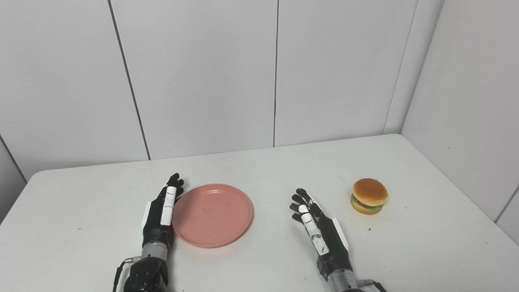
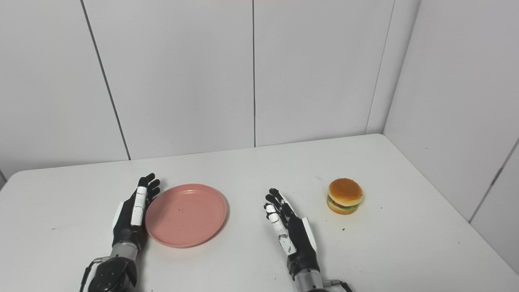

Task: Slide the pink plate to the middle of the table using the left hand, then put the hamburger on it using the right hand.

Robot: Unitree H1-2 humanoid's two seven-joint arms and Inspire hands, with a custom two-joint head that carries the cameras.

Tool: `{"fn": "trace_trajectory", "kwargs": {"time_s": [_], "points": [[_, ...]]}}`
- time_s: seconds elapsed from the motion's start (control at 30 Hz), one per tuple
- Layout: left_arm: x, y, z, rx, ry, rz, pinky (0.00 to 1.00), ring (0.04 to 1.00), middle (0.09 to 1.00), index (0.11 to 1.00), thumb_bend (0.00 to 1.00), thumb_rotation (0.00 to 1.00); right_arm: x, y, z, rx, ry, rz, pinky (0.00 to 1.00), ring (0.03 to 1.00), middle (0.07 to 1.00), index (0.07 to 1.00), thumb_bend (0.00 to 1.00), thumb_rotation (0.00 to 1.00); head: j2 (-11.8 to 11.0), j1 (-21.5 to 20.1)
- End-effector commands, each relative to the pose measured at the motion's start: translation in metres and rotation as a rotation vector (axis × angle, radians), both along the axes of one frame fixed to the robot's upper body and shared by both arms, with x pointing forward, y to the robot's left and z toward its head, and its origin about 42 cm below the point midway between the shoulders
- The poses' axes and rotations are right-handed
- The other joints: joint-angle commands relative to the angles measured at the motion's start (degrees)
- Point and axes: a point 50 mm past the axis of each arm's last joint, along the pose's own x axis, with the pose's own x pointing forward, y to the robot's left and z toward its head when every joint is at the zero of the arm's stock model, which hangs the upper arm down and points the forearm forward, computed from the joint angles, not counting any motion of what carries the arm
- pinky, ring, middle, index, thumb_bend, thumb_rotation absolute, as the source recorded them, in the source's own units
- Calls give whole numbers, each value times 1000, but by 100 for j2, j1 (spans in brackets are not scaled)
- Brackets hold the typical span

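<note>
Two steps pending: left robot hand (image 1: 162, 211), fingers apart, touches pink plate (image 1: 213, 215); right robot hand (image 1: 318, 227), empty and spread, well apart from hamburger (image 1: 369, 196) on bench (image 1: 259, 170).

A round pink plate (image 1: 213, 215) was seen lying flat and empty on the white table's near left-of-centre part. A small hamburger (image 1: 369, 196) with a golden bun was set upright, well apart to its right.
</note>
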Motion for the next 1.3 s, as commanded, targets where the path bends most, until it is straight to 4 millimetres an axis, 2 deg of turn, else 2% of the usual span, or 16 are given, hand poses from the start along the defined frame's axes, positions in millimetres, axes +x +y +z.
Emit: {"fn": "trace_trajectory", "kwargs": {"time_s": [0.0, 0.27, 0.37, 0.47, 0.57, 0.8, 0.9, 1.07, 1.2, 1.27], "points": [[7, -10, 19, -3, -56, -15, 934, 930, 907, 876, 910, 935, -11, 4, -16, 9, 56, -4, 857, 854, 879, 891, 683, 839, 9, -5], [6, -11, 16, 5, -53, -18, 926, 925, 907, 874, 895, 949, -12, 4, -15, -19, 44, -21, 830, 848, 872, 873, 676, 822, 18, -41], [6, -13, 15, -10, -48, -21, 934, 929, 907, 877, 892, 944, -13, 3, -14, -105, -7, -65, 784, 831, 860, 859, 673, 823, -15, -84], [7, -13, 13, -23, -44, -24, 952, 938, 910, 879, 889, 926, -15, 3, -10, -244, -105, -107, 733, 802, 846, 838, 618, 823, -22, -93], [7, -11, 9, -18, -35, -19, 936, 929, 908, 872, 884, 929, -17, 1, 4, -372, -220, -146, 736, 800, 830, 825, 584, 815, -77, -101], [5, -11, 6, -50, -33, -24, 937, 933, 913, 869, 860, 920, -20, -2, 38, -504, -326, -197, 728, 773, 803, 815, 648, 849, -94, -162], [6, -11, 5, -61, -31, -20, 940, 932, 912, 865, 864, 911, -20, -7, 55, -557, -348, -190, 744, 792, 817, 825, 675, 877, -100, -184], [7, -14, 4, -71, -20, -18, 951, 934, 911, 862, 860, 913, -14, -23, 83, -723, -374, -211, 720, 804, 844, 843, 730, 949, -125, -225], [6, -18, 3, -70, -17, -19, 938, 928, 906, 864, 870, 921, -6, -40, 101, -875, -401, -253, 674, 798, 858, 844, 747, 938, -139, -207], [6, -19, 3, -71, -17, -20, 936, 923, 902, 862, 884, 923, 0, -50, 107, -948, -405, -273, 687, 806, 861, 842, 776, 941, -139, -191]]}}
